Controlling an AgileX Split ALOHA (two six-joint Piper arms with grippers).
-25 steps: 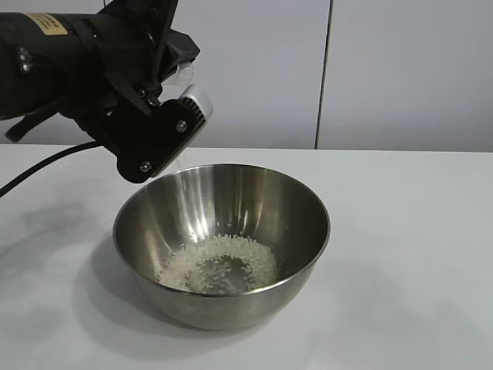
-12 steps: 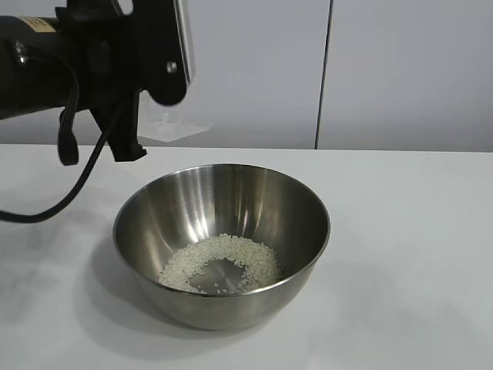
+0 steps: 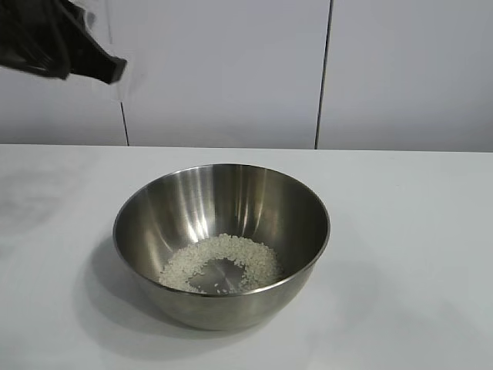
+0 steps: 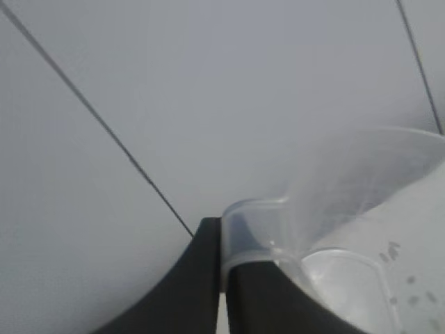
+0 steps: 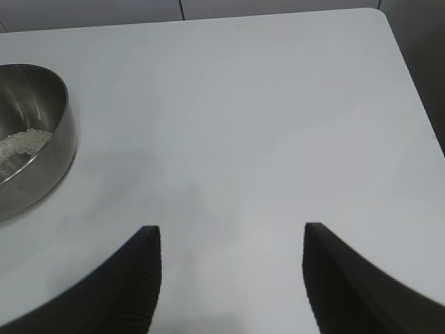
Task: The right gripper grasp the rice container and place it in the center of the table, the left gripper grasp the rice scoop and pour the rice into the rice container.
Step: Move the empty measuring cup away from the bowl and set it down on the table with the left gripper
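- The left gripper (image 3: 115,73), clamped on the tab of the rice scoop (image 4: 361,229), has been carried up and away to the exterior view's upper left, clear of the rice container (image 3: 222,243).
- The rice (image 3: 222,264) now lies in that bowl mid-table (image 3: 416,231); pouring is judged finished.
- The right gripper (image 5: 231,275) is parked apart, fingers spread and empty.

White table (image 3: 416,231) — steel rice container (image 3: 222,245) resting, seemingly near centre.

Your right gripper (image 5: 229,261) hangs over bare table (image 5: 278,104), fingers (image 5: 142,278) spread apart, holding nothing. The rice container (image 5: 42,139) with rice (image 5: 24,142) sits well off beyond one finger.
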